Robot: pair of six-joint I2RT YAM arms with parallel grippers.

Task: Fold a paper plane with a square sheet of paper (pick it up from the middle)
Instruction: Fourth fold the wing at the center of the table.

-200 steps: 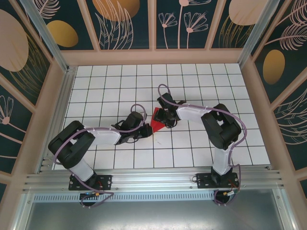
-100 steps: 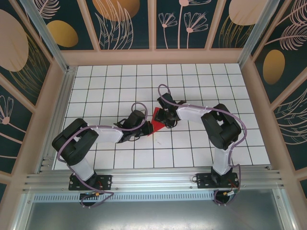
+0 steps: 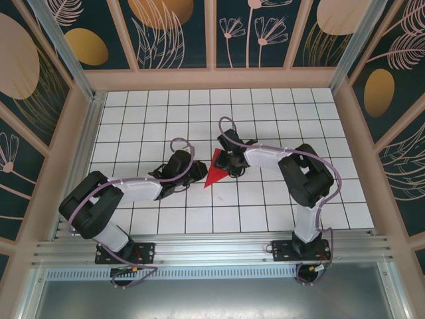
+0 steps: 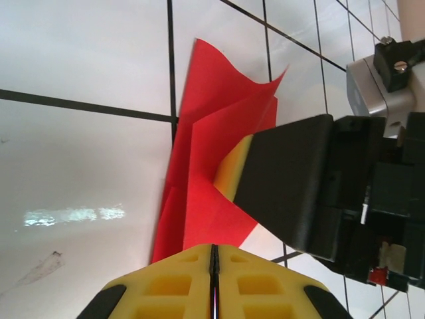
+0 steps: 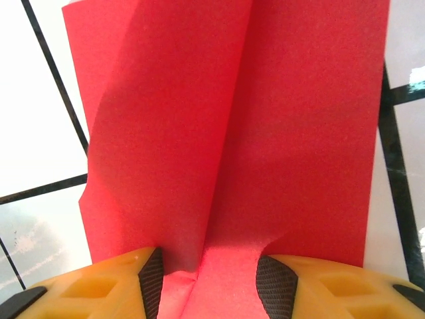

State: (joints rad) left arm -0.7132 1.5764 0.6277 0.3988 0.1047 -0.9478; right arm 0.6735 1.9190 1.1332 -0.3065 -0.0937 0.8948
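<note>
Red paper (image 3: 212,176): thin, matte, folded into a narrow pointed shape with a centre crease. It lies flat on the glossy white gridded table (image 3: 265,119) between the two arms. Right gripper (image 5: 206,266) has its jaws about half open, with yellow fingers (image 5: 99,286) straddling the raised crease; can't tell if it's actually pinching. Left gripper (image 4: 214,251) has its jaws pressed together with nothing between them, raised beside the paper's left edge. The pointed end is in plain view.

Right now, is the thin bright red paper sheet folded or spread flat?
Folded: the red paper sheet is a pointed wedge with overlapping layers and a centre crease.
</note>
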